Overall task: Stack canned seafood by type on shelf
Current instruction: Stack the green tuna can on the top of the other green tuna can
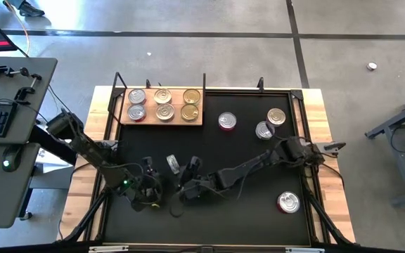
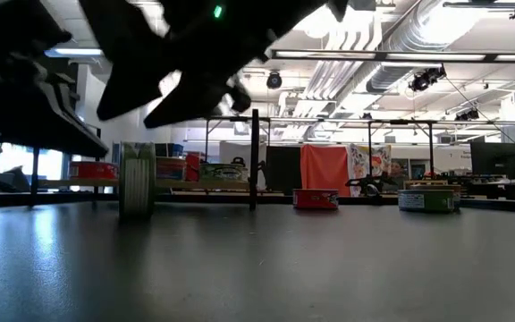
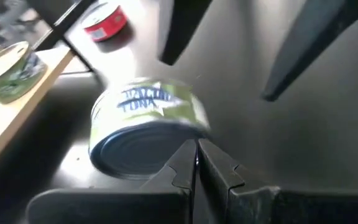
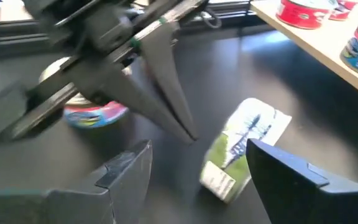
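Observation:
A green-labelled tuna tin [image 1: 173, 164] stands on its edge on the black mat [image 1: 259, 218], seen also in the left wrist view [image 3: 148, 124] and the low view [image 2: 137, 179]. My left gripper [image 1: 162, 177] is shut, its tips [image 3: 196, 155] right by the tin's lower rim. My right gripper [image 1: 188, 176] is open. Its fingers [image 4: 129, 171] stand beside the tin [image 4: 244, 149], and from the left wrist they show above it. Six tins lie flat on the wooden shelf [image 1: 201, 119] at the far left. My left gripper's shut fingertips [image 3: 191, 152] stand right at the upright tin's rim [image 3: 188, 127], coming in slanting down from the table's near left. I cannot tell whether they touch it.
Loose tins lie flat on the mat: a red-sided one [image 1: 227, 121], two near the far right [image 1: 276, 116] [image 1: 264, 130], one at the near right [image 1: 288, 202]. Another tin [image 4: 92, 112] lies behind my left gripper. A black frame [image 1: 204, 84] edges the mat.

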Action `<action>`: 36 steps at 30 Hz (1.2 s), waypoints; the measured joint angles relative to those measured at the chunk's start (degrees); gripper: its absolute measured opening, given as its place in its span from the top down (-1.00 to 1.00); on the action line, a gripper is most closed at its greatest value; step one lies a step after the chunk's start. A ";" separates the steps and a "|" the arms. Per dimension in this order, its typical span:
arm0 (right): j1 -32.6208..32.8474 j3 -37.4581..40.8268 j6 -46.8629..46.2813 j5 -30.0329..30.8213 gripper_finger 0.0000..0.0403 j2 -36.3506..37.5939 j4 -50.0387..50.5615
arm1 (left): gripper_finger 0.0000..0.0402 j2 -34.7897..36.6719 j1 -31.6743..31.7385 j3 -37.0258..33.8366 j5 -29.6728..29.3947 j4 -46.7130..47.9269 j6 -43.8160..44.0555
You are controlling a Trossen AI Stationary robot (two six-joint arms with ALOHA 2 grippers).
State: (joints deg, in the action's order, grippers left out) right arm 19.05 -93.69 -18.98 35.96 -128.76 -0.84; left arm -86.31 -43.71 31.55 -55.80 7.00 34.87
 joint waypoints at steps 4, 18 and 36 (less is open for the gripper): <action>-2.15 0.00 -0.44 0.43 -0.26 -0.47 -0.11 | 0.95 -3.00 2.03 0.00 -0.38 0.33 -0.12; -6.37 0.02 -1.65 -7.14 -0.26 -1.32 1.39 | 0.95 -3.88 2.69 0.02 -0.56 -0.84 -0.56; -8.21 0.04 4.66 -10.55 0.20 -2.39 3.76 | 0.95 2.59 -5.92 0.04 -0.60 12.41 14.68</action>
State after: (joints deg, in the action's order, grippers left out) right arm 10.84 -93.65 -14.32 25.41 -131.15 2.92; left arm -83.72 -49.63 31.59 -56.41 19.41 49.54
